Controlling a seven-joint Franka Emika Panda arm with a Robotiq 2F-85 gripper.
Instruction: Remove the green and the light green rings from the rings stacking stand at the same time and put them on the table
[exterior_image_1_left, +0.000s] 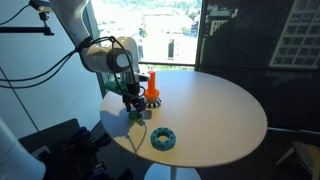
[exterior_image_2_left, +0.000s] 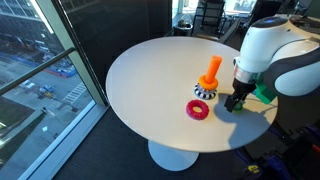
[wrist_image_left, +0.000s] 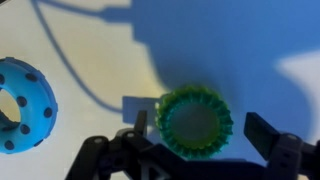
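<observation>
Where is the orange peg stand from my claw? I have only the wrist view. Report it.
Observer: The orange plastic peg stand stands upright on the round cream-white table, close beside the claw in both exterior views.
Operator: Now name any ring outside my view.
Observer: A red plastic ring lies flat on the table near the stand's foot.
</observation>
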